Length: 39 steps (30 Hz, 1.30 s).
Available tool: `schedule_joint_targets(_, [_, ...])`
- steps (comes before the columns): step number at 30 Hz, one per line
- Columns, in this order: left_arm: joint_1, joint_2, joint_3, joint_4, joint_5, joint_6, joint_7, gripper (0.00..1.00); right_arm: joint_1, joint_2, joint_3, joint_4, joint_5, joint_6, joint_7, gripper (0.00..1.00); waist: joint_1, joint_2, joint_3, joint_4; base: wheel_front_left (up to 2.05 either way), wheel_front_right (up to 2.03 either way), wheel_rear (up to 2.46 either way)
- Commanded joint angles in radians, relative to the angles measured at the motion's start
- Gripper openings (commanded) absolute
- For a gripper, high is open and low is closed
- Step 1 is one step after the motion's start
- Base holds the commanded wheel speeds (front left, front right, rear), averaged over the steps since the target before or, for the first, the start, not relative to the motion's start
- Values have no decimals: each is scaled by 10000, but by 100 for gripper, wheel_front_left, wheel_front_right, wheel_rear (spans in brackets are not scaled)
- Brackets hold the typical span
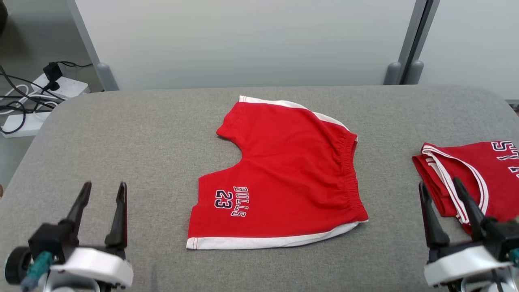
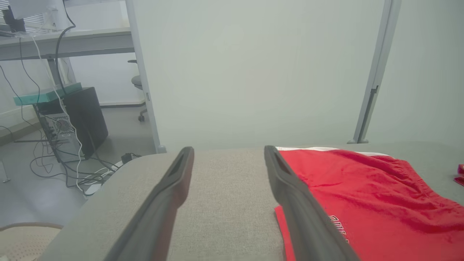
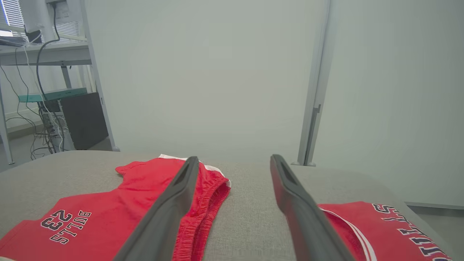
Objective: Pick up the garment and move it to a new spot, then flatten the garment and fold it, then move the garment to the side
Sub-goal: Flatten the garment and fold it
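Observation:
The garment (image 1: 284,174), red shorts with white trim and "BULLS 23" print, lies spread flat in the middle of the grey padded table (image 1: 142,134), waistband to the right. My left gripper (image 1: 104,185) hovers open at the near left, apart from the shorts, with nothing between its fingers. In the left wrist view the left gripper (image 2: 228,148) shows bare table between its fingers and the shorts (image 2: 362,195) to their right. My right gripper (image 1: 440,182) stands open at the near right, between the shorts (image 3: 108,214) and a jersey, empty as the right wrist view of it (image 3: 235,157) shows.
A folded red jersey (image 1: 474,174) with white trim lies at the table's right edge, just beyond my right fingers, also in the right wrist view (image 3: 391,224). Power strips and cables (image 1: 61,87) lie on the floor at far left. A pale partition wall (image 1: 243,40) stands behind the table.

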<state>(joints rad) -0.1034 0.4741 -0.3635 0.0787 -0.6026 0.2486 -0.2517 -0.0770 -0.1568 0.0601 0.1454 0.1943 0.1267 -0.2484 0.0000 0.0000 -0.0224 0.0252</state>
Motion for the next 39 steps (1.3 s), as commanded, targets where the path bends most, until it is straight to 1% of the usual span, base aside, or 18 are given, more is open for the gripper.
schedule_joint_targets(1, [6,183,579,-151,330,-116,-99,100,150,11,16,-71,-215,40,-81,100,0,0,-77,21,0,0,0])
schedule_joint_targets(6, [847,-145,1123,-54,750,-602,-100,100,797,221,-225,191,-505,40,-16,100,0,0,-194,50,0,0,0])
schedule_joint_targets(11, [1535,-573,1620,16,969,-982,-100,100,1254,415,36,180,-494,40,15,100,0,0,-347,24,0,0,0])
schedule_joint_targets(15, [1728,-842,1916,112,1094,-1220,-100,100,1533,584,7,24,-442,40,11,100,0,0,-467,46,0,0,0])
schedule_joint_targets(20, [1782,-985,2109,308,1143,-1482,-100,100,1872,723,-123,-267,-324,40,37,100,0,0,-576,39,0,0,0])
schedule_joint_targets(26, [1693,-1037,2195,558,1142,-1652,-100,100,2001,810,-182,-486,-358,40,129,100,0,0,-563,33,0,0,0])
schedule_joint_targets(39, [1563,-1203,2241,826,1134,-1795,-101,100,1990,898,-123,-486,-411,40,173,100,0,0,-505,-10,0,0,0])
